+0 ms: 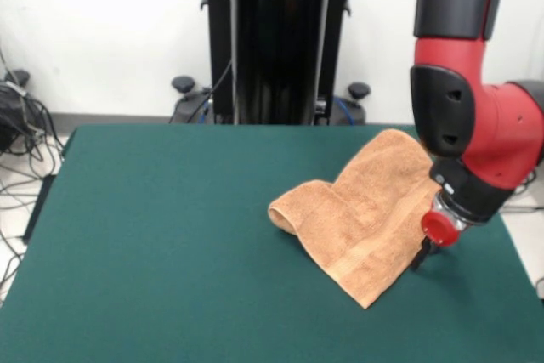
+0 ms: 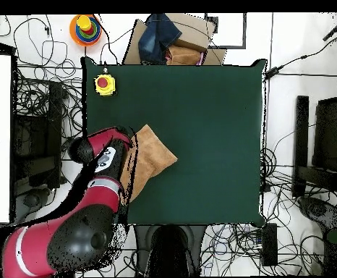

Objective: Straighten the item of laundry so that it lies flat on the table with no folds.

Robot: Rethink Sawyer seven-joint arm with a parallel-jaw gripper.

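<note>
Green felt covers our bench [image 1: 170,244]; the tan terry towel [image 1: 365,210] lies rumpled with one side rolled, near an edge. Our tool [image 1: 422,254] touches it; we cannot tell its opening.

Gripper [image 1: 422,254]: only dark tip shows below red wrist knob at towel's [image 1: 365,210] edge; open/closed can't tell, contact w/ towel unclear. Arm [image 1: 476,116] cut off by top edge in front view. Overhead: arm covers towel [image 2: 153,156] side facing it, gripper hidden. Towel fold underside hidden. Stripe band faint.
</note>
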